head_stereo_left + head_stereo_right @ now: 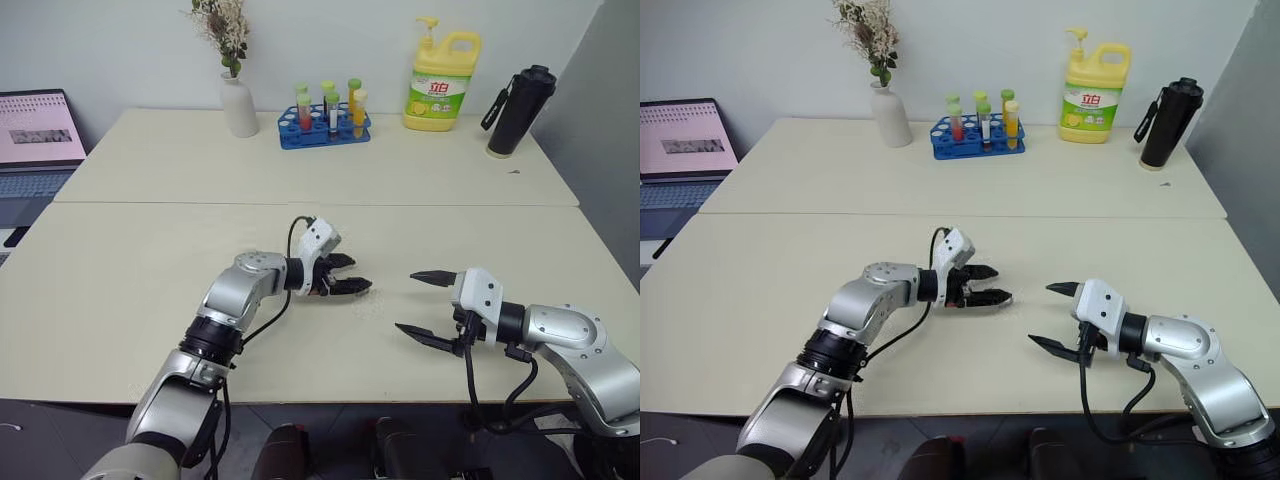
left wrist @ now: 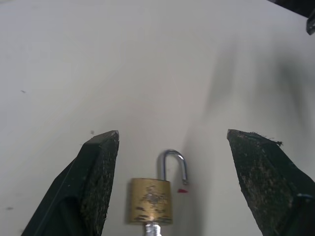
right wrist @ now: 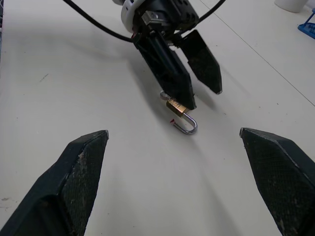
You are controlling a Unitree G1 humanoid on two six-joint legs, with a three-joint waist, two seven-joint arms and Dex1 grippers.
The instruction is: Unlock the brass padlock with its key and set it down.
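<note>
Right gripper (image 1: 427, 306): nearest to me, black fingers spread wide, holding nothing, tips aimed toward 10 o'clock across the table (image 1: 150, 300). Left gripper (image 1: 344, 274): further out, jaws well apart, nothing clamped between them. Padlock (image 2: 150, 200): lying on the table between my left fingers (image 2: 96, 182), touching neither pad; from my right gripper it sits at about 11 o'clock, so the left is by far the nearer. Long axis runs body to shackle, in line with the left fingers, shackle end pointing away from the left wrist. Body: small, squarish, dull scuffed brass. Shackle: thin bright steel U, sprung open, one leg free of the body. Key (image 2: 151, 229): silvery stub at the base of the body, apparently in the keyway; its ring end I cannot make out. Table: matt cream, smooth, hard. Judgement: lock reads as opened and set down; the coming move is to draw the left gripper straight back without knocking it.
</note>
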